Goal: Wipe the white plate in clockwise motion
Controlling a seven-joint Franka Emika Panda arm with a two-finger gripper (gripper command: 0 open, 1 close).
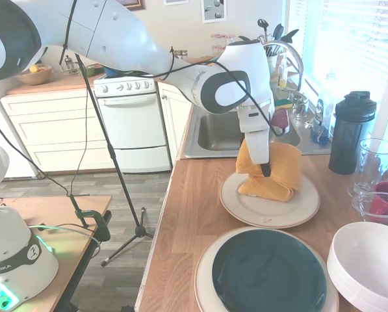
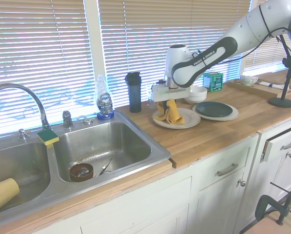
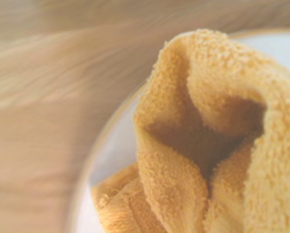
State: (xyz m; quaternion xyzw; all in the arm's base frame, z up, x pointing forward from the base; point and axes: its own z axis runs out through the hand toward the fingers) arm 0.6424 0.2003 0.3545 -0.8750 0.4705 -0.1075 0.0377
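The white plate [image 1: 245, 207] lies on the wooden counter just in front of the sink, with a thin tan rim line and a small reddish mark at its near edge. A bunched yellow-orange cloth [image 1: 281, 175] rests on its far half. My gripper [image 1: 265, 171] points straight down into the cloth and is shut on its folds. From the other side, the cloth [image 2: 170, 113] hangs from the gripper [image 2: 167, 105] onto the plate [image 2: 190, 120]. The right half of the wrist view is filled by the cloth [image 3: 208, 145] over the plate's rim [image 3: 110, 145].
A larger white plate [image 1: 203, 276] carrying a dark green plate [image 1: 268, 273] sits nearer the camera. A white bowl [image 1: 369, 263], glasses [image 1: 374, 162] and a black shaker bottle [image 1: 351, 133] stand to the right. The sink [image 1: 219, 130] lies behind; the counter edge [image 1: 160, 247] is on the left.
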